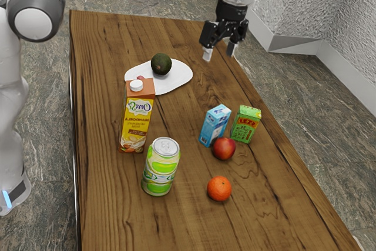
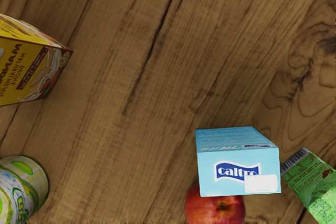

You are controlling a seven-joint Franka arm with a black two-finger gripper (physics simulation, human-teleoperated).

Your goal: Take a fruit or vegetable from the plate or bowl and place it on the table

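Down at the front of the exterior view sits an orange (image 1: pixel 219 188), out on bare wood, with a green-and-white can (image 1: pixel 160 168) standing upright toward the view's left. And just beyond the orange there's a red fruit (image 1: pixel 224 149), tucked right beside a small blue carton (image 1: pixel 215 125), with a green carton (image 1: pixel 246 124) next along to the exterior view's right. On the other flank, a tall yellow-and-brown carton (image 1: pixel 136 119) stands upright under its white cap (image 1: pixel 136 85), partly covering the white plate (image 1: pixel 177 79) from the camera.

Now to the plate, and here's the one that matters: a dark green avocado (image 1: pixel 161 63) rests on it, toward its far side, while a small reddish piece (image 1: pixel 140 77) peeks out from behind the tall carton, mostly hidden. Both are near the far end of the wooden table (image 1: pixel 106 45).

Up above, the gripper (image 1: pixel 219 54) hangs well apart from the avocado, toward the exterior view's right, its two fingers spread wide and nothing between them. Over in the wrist view, it's "caltro" lettering on the blue carton, the red fruit partly covered by it.
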